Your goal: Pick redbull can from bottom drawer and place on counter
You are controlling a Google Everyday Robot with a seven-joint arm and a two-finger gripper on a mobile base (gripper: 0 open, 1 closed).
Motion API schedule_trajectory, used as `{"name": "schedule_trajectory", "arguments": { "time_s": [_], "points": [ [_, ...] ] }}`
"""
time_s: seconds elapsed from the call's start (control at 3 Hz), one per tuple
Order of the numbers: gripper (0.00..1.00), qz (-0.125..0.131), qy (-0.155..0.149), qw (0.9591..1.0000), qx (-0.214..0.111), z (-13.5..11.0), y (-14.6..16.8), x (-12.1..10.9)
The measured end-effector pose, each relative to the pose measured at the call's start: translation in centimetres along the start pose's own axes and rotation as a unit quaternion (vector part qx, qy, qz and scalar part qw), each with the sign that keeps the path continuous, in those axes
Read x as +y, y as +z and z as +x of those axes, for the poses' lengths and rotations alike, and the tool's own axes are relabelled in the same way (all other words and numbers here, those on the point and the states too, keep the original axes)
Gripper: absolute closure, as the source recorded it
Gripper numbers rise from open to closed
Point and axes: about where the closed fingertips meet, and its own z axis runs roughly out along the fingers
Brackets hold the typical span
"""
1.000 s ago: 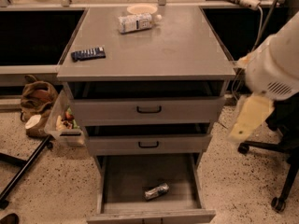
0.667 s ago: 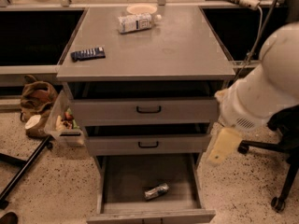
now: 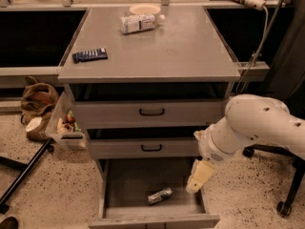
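Lying in bottom drawer (image 3: 138, 175), can (image 3: 159, 195) sits left of end effector (image 3: 198, 176), which has dropped lower, leftward; grip state unreadable.

1. The worktop (image 3: 181, 46) is a plain, flat grey.
2. The bottom drawer (image 3: 136, 175) is plain grey inside, and the redbull can (image 3: 159, 195) lying in it is shiny silver with darker markings.
3. The end effector (image 3: 193, 188), hanging over the right side of the bottom drawer, is pale cream-yellow. The arm (image 3: 259, 123) above it is white.
4. The wrapped snack bar is dark blue, and the bottle (image 3: 138, 23) is white with a mottled label.
5. The drawer handles (image 3: 152, 111) are black.
6. The floor (image 3: 62, 185) is beige, speckled with dark flecks.
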Motion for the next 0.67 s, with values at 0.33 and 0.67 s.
{"name": "schedule_trajectory", "arguments": {
  "time_s": [0.33,0.67],
  "points": [
    [0.0,0.0,0.0,1.0,0.0,0.0,0.0,0.0],
    [0.0,-0.009,-0.003,0.9999,-0.008,-0.7,2.0,0.3]
  ]
}}
